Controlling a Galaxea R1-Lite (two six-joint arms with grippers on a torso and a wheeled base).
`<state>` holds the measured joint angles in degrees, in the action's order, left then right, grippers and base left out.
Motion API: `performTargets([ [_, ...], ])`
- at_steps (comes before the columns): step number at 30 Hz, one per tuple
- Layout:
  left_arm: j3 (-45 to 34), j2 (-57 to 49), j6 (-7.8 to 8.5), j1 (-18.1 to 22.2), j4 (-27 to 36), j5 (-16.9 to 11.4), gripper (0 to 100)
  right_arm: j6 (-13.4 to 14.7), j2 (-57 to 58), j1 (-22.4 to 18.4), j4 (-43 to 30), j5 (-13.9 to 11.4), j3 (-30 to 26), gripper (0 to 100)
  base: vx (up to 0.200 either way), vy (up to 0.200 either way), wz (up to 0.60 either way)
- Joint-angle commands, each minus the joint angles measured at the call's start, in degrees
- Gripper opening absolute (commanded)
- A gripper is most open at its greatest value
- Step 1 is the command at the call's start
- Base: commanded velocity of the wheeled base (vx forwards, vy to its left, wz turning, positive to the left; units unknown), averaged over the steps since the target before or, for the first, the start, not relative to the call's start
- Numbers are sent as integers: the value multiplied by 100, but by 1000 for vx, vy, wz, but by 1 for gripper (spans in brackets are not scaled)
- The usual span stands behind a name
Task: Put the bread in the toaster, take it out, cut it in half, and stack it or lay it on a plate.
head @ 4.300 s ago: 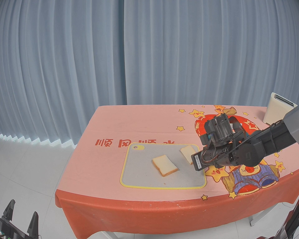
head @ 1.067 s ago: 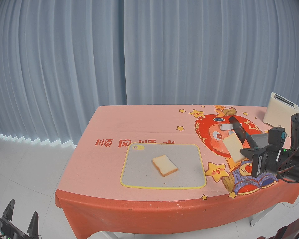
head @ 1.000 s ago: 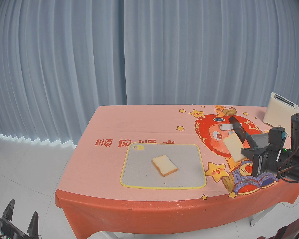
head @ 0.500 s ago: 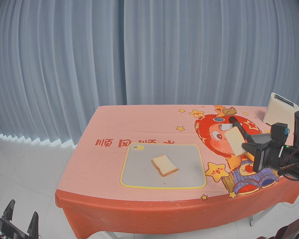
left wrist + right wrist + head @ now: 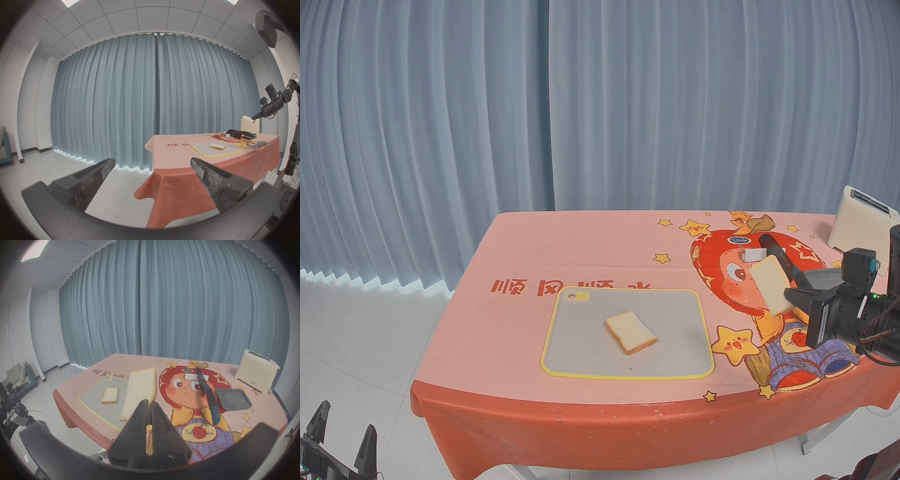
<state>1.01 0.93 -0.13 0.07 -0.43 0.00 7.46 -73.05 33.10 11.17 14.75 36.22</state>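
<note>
Above the pink-clothed table [image 5: 581, 250]: right gripper [image 5: 149, 405] pinches a pale square bread slice [image 5: 140, 390].
Left gripper [image 5: 152, 162]: jaws spread.

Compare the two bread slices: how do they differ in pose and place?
Pose: the held slice tilts up on edge; the board slice lies flat. Place: the held slice hangs in the right gripper; the board slice rests on the cutting board. Both are pale with brown crust.

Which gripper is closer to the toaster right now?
Right. The right gripper, shut on a bread slice, hangs over the table just short of the toaster. The left gripper is open, low off the table's left side, far from it.
</note>
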Motion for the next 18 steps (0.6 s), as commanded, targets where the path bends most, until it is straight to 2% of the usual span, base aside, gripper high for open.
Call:
performTargets([
  [1, -101, -57, -57, 1, -1, 18, 100, 1, -8, 4, 0, 2, -10, 0, 0, 0, 0],
  [4, -101, -57, -118, 10, -1, 88, 100, 1, 1, 4, 0, 2, -10, 0, 0, 0, 0],
  [18, -101, -57, -118, 10, -1, 105, 100, -17, -17, 4, 0, 2, -45, 0, 0, 0, 0],
])
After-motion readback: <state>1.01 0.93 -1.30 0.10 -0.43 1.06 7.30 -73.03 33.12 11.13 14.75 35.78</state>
